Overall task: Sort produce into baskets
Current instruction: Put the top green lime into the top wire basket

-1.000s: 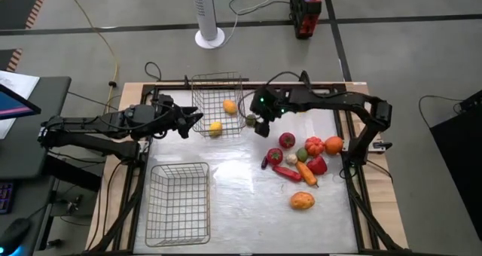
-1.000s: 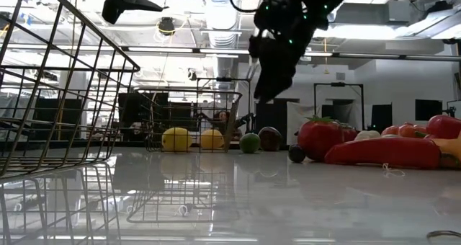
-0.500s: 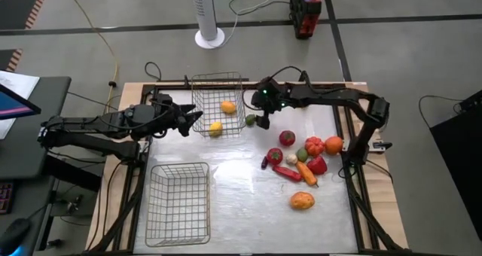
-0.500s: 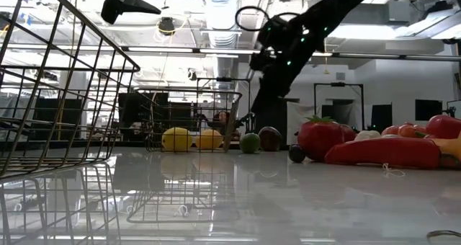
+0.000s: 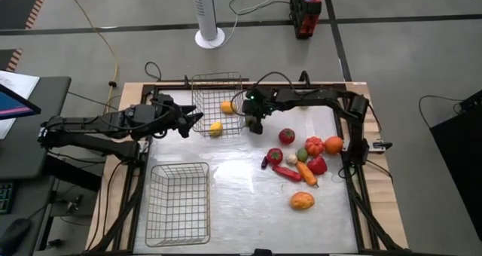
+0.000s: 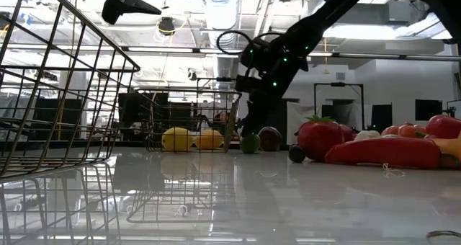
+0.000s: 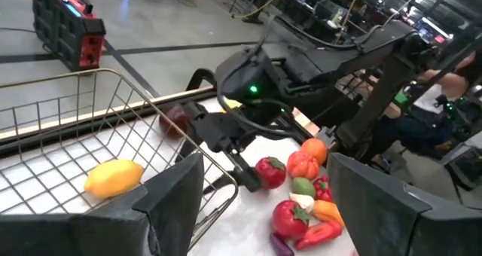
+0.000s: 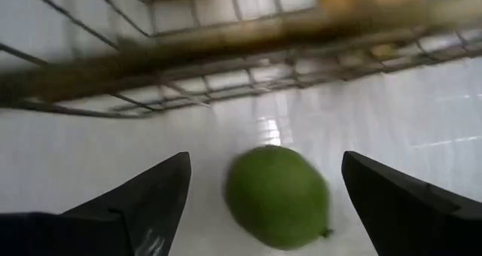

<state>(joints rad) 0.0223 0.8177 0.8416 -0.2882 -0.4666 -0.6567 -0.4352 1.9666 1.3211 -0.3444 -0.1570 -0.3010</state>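
A green lime (image 8: 279,196) lies on the white table just right of the far wire basket (image 5: 218,86); it also shows in the low view (image 6: 250,143). My right gripper (image 5: 254,125) is open, low over the lime, one finger on either side and apart from it. The far basket holds a yellow lemon (image 5: 215,128) and an orange fruit (image 5: 227,106). My left gripper (image 5: 197,119) is open and empty, held high at the far basket's left side. The near basket (image 5: 179,203) stands empty at the front left. More produce (image 5: 301,154) lies in a cluster on the right.
A dark maroon piece (image 6: 270,138) lies just beside the lime. A tomato (image 5: 286,138), peppers, a carrot and an orange-yellow fruit (image 5: 302,201) lie right of centre. The far basket's right wall (image 8: 226,68) stands close beyond the lime. Bare table (image 5: 248,188) lies between the near basket and the produce.
My right gripper has gone toward the table's left edge and down, from beside the far basket's right wall to low over the green lime, which has stayed in place.
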